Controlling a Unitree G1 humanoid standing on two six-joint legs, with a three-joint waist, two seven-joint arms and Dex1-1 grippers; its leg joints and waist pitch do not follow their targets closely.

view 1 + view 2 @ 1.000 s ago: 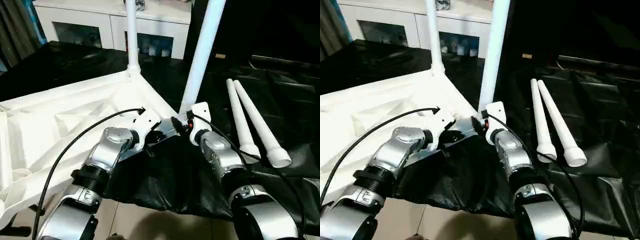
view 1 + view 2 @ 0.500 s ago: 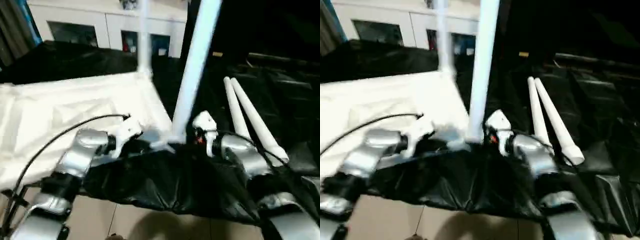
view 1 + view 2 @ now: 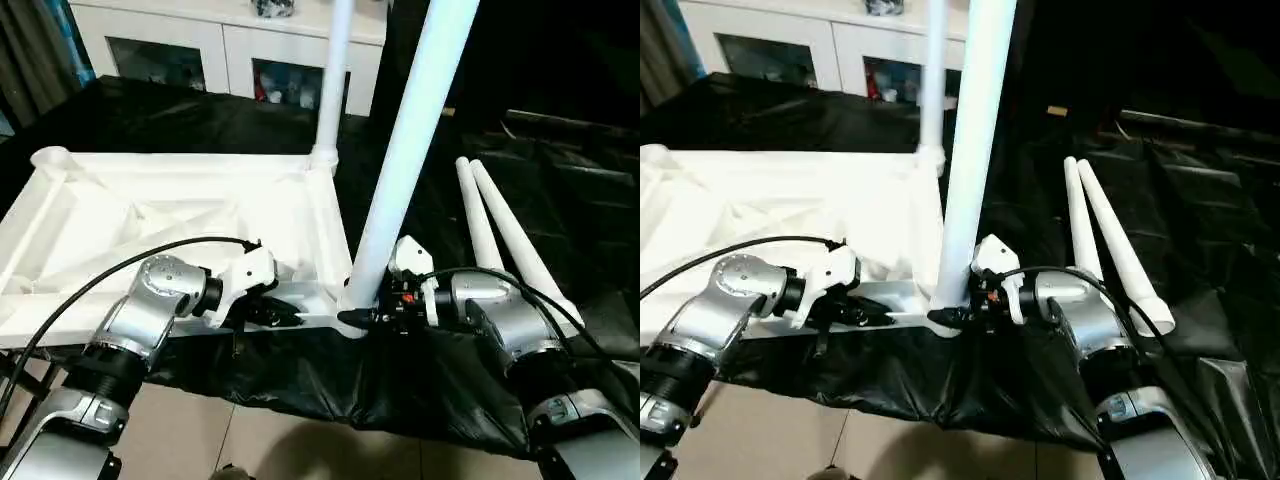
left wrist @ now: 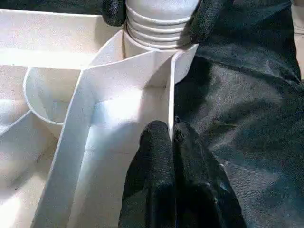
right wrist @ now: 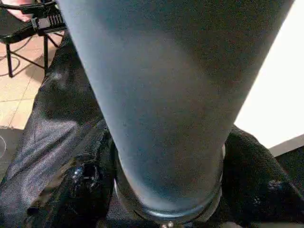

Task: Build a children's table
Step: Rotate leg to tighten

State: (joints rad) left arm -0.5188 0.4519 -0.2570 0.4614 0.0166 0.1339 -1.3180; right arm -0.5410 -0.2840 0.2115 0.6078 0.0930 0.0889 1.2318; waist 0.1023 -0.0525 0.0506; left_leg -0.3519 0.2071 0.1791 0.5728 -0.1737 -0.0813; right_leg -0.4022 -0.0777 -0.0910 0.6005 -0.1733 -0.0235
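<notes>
Clamped right gripper [image 3: 372, 316] round the leg [image 3: 405, 165], left gripper [image 4: 172, 137] pinching the tabletop [image 3: 180, 215] rim at 6 o'clock — best kept plumb while seating.

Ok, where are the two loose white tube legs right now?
The two loose white tube legs lie side by side on the black sheet, on the robot's right, beyond the right gripper.

No readable text, labels, brands or numbers anywhere: table top [image 3: 200, 215], legs [image 3: 410, 150], cabinet [image 3: 210, 45], black cover [image 3: 340, 370] all carry no markings.
</notes>
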